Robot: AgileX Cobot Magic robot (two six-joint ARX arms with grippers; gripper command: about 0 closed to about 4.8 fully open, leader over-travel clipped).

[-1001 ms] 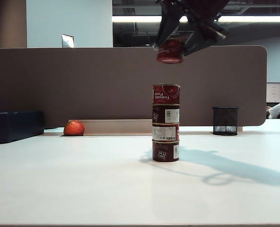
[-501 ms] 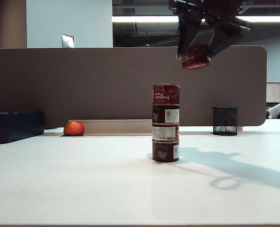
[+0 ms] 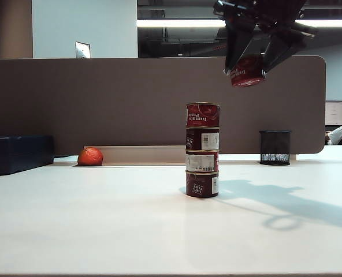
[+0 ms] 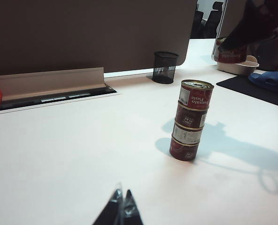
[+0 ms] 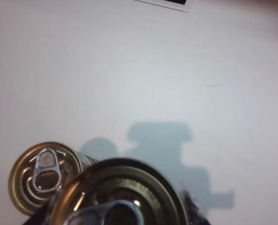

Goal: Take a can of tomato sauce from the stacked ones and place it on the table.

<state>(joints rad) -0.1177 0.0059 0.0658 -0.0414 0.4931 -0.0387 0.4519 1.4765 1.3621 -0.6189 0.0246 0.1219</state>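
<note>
High above the table (image 3: 101, 231), up and to the right of the stack in the exterior view, the right gripper (image 3: 249, 64) hangs with its two dark fingers clamped on one can of tomato sauce (image 3: 248, 70), jaws held about as wide as the tin. That can is tilted slightly, its base showing, and it touches nothing else. In the right wrist view its gold pull-tab lid (image 5: 120, 192) fills the space between the fingers.

Below and to the left of this gripper stand the stacked ones (image 3: 203, 150): four cans in a single slim column on the white tabletop, the top one showing "Tomato Paste" lettering and the lower three showing white label panels. That makes five cans in all.

Well behind, beside the brown partition (image 3: 101, 104), sit one black mesh cup (image 3: 275, 147) and one orange-red round object (image 3: 90, 156).

The left gripper (image 4: 121, 209) stays over bare table, well apart from the column, its two fingertips pressed together and holding nothing.
</note>
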